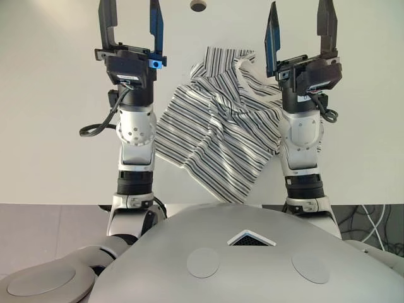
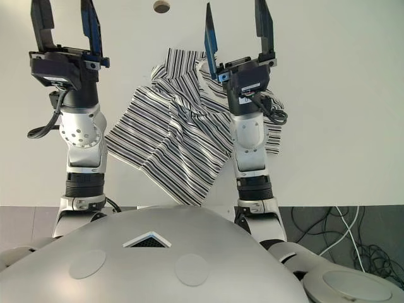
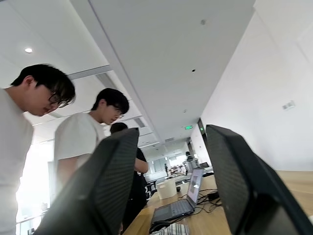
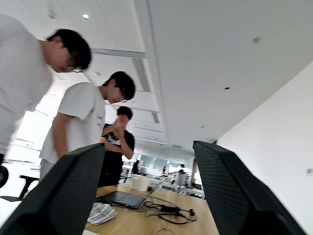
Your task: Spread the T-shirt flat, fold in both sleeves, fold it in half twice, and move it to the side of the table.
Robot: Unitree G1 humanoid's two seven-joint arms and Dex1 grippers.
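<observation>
Left hand (image 1: 132, 16) and right hand (image 1: 300, 25), both spread, flank the crumpled T-shirt (image 1: 221, 139), apparently poised to flatten it.

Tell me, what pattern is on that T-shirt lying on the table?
Thin black and white stripes on the T-shirt, clearest in the left eye view.

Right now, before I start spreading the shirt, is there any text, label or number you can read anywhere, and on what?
No text reads clearly.
The green sign in the room behind: too small to read.
The white stickers below the left gripper and right gripper: blurred.
On the striped shirt: stripes only, no print.
</observation>
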